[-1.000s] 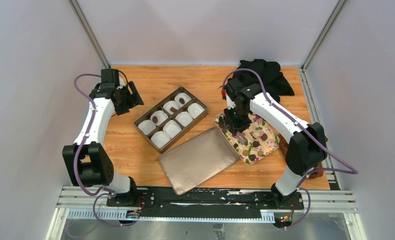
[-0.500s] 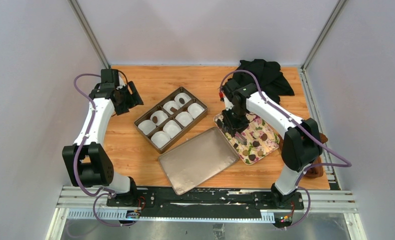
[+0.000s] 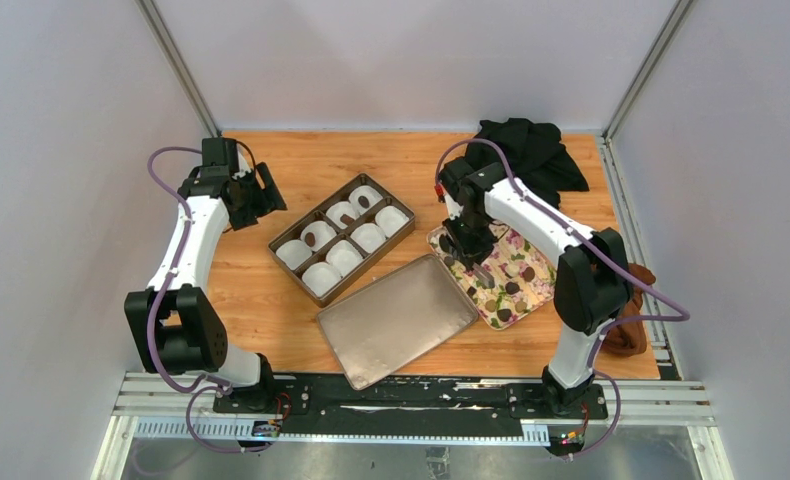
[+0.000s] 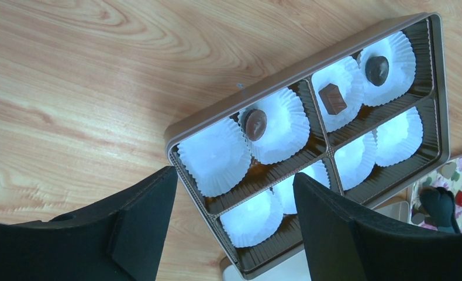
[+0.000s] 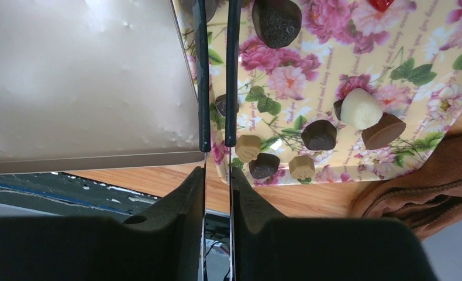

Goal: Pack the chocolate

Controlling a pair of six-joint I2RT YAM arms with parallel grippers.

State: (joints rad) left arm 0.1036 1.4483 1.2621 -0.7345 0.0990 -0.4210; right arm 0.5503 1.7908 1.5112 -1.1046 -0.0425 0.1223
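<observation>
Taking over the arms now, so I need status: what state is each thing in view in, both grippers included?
box: open, three paper cups filled, five empty.
metal lid: off the box, flat on the table.
flower tray: several loose chocolate pieces on it.
left gripper: open, empty.
right gripper: over the flower tray, jaws nearly together; grip unclear.
black cloth: crumpled.
brown cloth: bunched up.
</observation>
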